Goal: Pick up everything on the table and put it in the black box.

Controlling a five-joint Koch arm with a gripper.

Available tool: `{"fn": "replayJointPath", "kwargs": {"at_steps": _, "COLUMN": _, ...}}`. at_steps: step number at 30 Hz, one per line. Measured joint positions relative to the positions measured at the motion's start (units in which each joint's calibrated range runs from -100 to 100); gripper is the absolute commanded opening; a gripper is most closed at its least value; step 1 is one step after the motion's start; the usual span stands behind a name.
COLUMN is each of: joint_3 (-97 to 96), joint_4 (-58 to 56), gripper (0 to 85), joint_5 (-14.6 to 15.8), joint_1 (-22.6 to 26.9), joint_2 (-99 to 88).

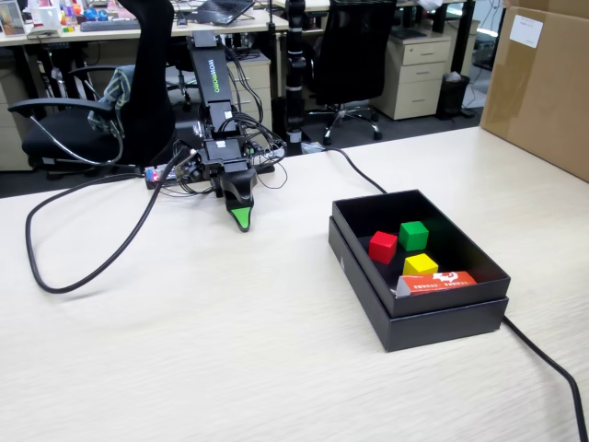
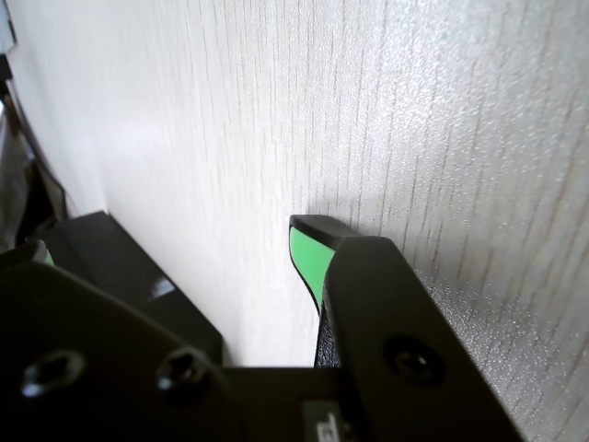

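An office of black chairs and desks lies behind the table, a broad pale wood-grain top crossed by black cables. The arm sits folded at the far side in the fixed view, its gripper pointing down with the green-faced tip at or just above the laminate. In the wrist view only one green-padded jaw tip shows clearly against bare wood grain, so whether the gripper is open or closed cannot be told; nothing appears to be held.

The black box stands to the right of the gripper and nearer the camera in the fixed view, well apart from it. Inside lie one red cube, one green cube, one yellow cube and one small orange carton along the near wall. The red cube sits just beside the green one. No loose item shows on the tabletop, so the task looks complete. A big brown carton stands at the right edge.
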Motion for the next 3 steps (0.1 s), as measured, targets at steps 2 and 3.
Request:
{"fn": "replayJointPath", "kwargs": {"at_steps": 2, "joint_3": 0.0, "joint_4": 0.0, "gripper": 49.9, "joint_5": 0.0, "joint_1": 0.0, "joint_2": 0.0}}
{"fn": "replayJointPath", "kwargs": {"at_steps": 3, "joint_3": 0.0, "joint_4": 0.0, "gripper": 49.9, "joint_5": 0.0, "joint_1": 0.0, "joint_2": 0.0}}
